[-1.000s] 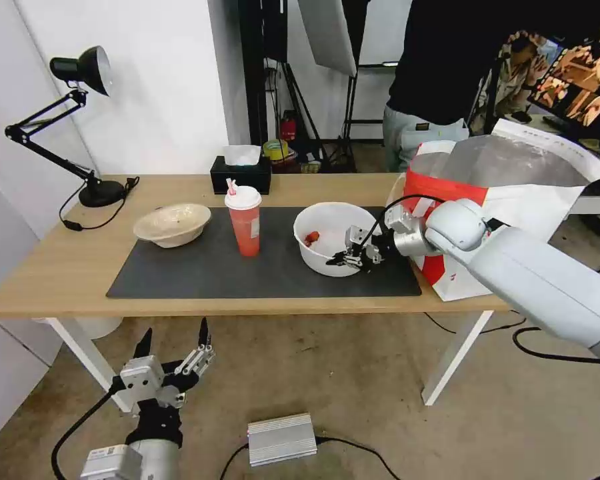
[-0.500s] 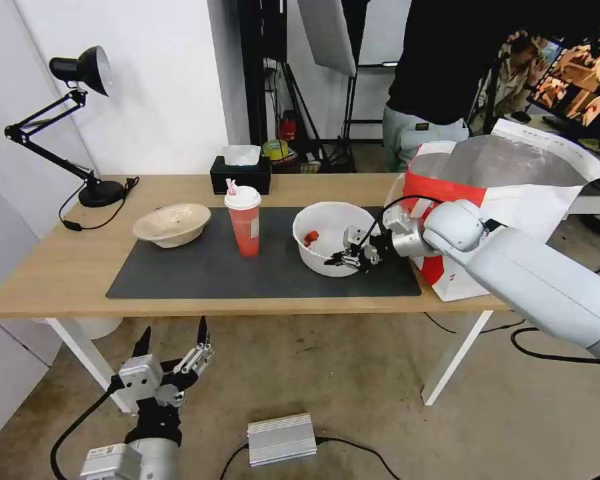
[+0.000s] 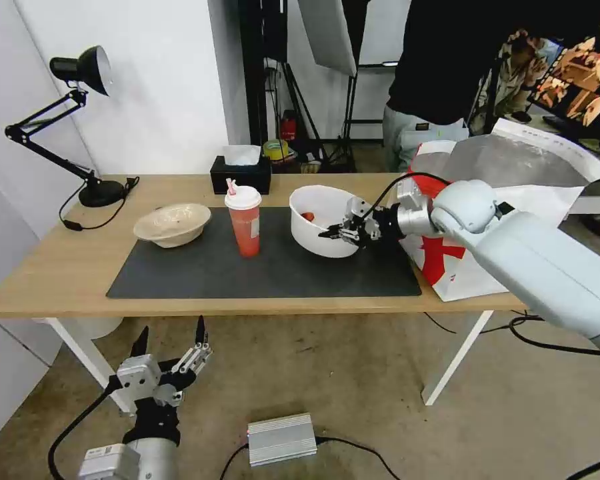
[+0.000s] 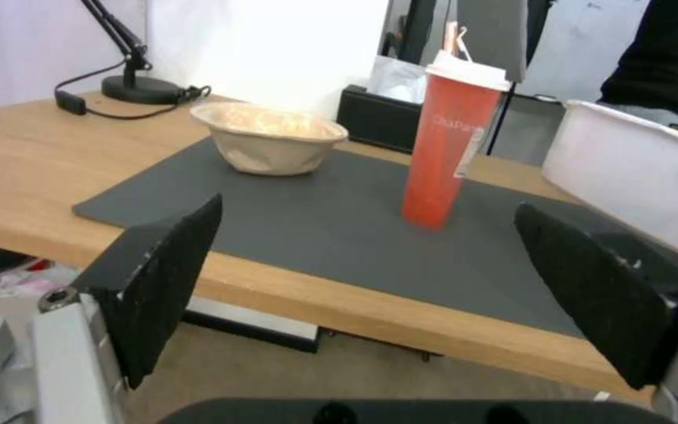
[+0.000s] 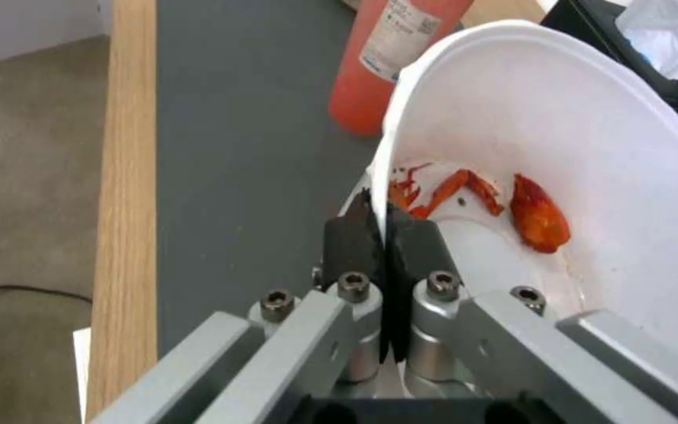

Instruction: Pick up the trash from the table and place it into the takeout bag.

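My right gripper (image 3: 343, 233) is shut on the rim of the large white plastic bowl (image 3: 317, 223), which hangs tilted above the dark grey mat (image 3: 247, 270). In the right wrist view the gripper (image 5: 378, 227) pinches the bowl (image 5: 590, 176) wall, with red food scraps inside. The red drink cup (image 3: 245, 220) with white lid and straw stands on the mat to the bowl's left. The beige paper-pulp bowl (image 3: 172, 223) sits at the mat's left end. The takeout bag (image 3: 513, 200) stands open at the table's right end. My left gripper (image 3: 170, 343) is held open in front of the table (image 3: 53, 267) edge.
A black tissue box (image 3: 241, 173) stands at the table's back edge. A black desk lamp (image 3: 80, 120) with its cable occupies the back left corner. A person in dark clothes stands behind the bag. A grey metal box (image 3: 281, 438) lies on the floor.
My right gripper has lifted the white bowl off the mat and tipped it, moving it slightly up and back. The left arm has stayed put.
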{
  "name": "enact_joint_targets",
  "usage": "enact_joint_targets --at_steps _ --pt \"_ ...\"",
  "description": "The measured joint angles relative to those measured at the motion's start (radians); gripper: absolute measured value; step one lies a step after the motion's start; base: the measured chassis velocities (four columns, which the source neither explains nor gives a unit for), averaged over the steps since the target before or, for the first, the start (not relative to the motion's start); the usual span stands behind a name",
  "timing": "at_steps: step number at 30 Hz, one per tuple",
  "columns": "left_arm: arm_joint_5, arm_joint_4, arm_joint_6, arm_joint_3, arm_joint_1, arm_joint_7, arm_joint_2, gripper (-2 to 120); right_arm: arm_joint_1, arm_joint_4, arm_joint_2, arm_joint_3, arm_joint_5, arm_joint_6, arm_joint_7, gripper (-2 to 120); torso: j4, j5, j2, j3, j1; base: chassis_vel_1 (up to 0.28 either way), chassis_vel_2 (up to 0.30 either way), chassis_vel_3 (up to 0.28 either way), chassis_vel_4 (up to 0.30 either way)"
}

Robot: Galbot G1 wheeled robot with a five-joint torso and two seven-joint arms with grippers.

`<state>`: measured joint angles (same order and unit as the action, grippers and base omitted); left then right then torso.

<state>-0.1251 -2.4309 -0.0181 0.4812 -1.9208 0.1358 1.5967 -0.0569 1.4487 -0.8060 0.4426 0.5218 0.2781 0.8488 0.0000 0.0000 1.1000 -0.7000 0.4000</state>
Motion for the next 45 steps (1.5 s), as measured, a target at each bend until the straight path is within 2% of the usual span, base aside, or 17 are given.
enact_joint_targets --at_steps 23,45 --pt "0.000 -0.011 -0.001 0.003 -0.004 0.002 0.000 100 0.089 0.009 -0.008 0.008 0.060 -0.002 0.000 0 0.0000 0.0000 0.000 0.000 0.000 0.000 0.000 0.000 0.000" --pt "0.001 -0.010 -0.003 0.005 -0.001 0.003 0.000 100 0.124 0.014 -0.006 -0.012 0.065 -0.013 0.004 0 0.0000 0.0000 0.000 0.000 0.000 0.000 0.000 0.000 0.000"
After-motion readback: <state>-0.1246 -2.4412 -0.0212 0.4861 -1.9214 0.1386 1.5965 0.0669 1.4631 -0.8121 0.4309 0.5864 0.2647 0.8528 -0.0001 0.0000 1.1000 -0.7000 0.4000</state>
